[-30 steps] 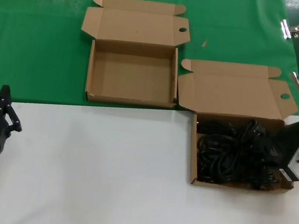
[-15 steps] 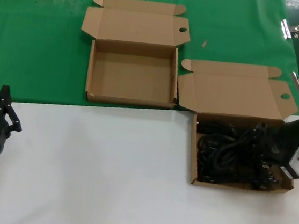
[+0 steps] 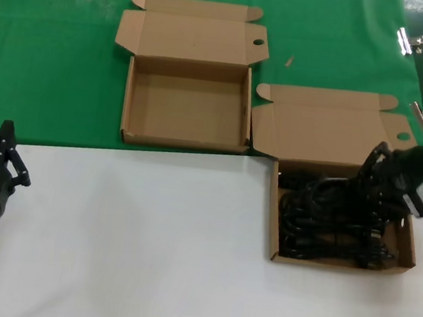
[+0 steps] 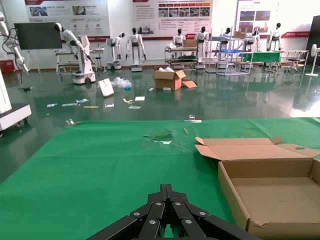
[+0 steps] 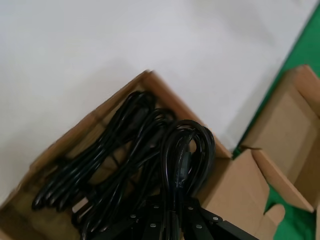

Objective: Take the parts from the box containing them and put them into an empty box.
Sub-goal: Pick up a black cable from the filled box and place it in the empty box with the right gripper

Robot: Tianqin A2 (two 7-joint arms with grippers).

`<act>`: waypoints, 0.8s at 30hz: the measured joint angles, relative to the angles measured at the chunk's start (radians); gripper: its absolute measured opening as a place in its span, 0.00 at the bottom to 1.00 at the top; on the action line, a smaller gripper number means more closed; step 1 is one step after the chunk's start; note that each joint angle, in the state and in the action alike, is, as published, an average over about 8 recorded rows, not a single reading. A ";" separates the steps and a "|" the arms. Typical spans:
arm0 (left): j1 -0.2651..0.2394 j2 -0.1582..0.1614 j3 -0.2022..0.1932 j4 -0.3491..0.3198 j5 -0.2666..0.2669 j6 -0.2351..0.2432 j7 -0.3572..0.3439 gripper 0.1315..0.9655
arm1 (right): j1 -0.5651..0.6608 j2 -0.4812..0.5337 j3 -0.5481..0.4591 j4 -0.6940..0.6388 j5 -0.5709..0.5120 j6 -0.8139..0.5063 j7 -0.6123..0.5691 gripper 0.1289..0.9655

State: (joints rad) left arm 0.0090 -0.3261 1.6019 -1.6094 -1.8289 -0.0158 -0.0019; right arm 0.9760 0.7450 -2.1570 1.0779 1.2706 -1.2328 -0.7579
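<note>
Black power cords (image 3: 326, 221) fill the box (image 3: 406, 261) on the white table (image 3: 148, 243); the green mat (image 3: 53, 72) carries the empty box (image 3: 186, 110).

Left wrist view: the left gripper (image 4: 167, 212), fingers together, faces a hall with robots.

Right wrist view: the right gripper (image 5: 172, 212) clamps one coiled cord (image 5: 187, 150).

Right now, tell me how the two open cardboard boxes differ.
The box of power cords is packed with black coiled power cords; the empty box shows a bare floor. The full box sits on the white table under the right gripper, the empty box farther back on green cloth. Both have tabbed lids folded back, each with one round hole.
</note>
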 joint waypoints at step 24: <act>0.000 0.000 0.000 0.000 0.000 0.000 0.000 0.01 | 0.221 -0.279 -0.095 -0.184 -0.173 0.097 0.262 0.05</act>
State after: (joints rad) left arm 0.0090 -0.3261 1.6019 -1.6094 -1.8289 -0.0158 -0.0018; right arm 1.1973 0.4664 -2.2521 0.8937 1.0974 -1.1362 -0.4961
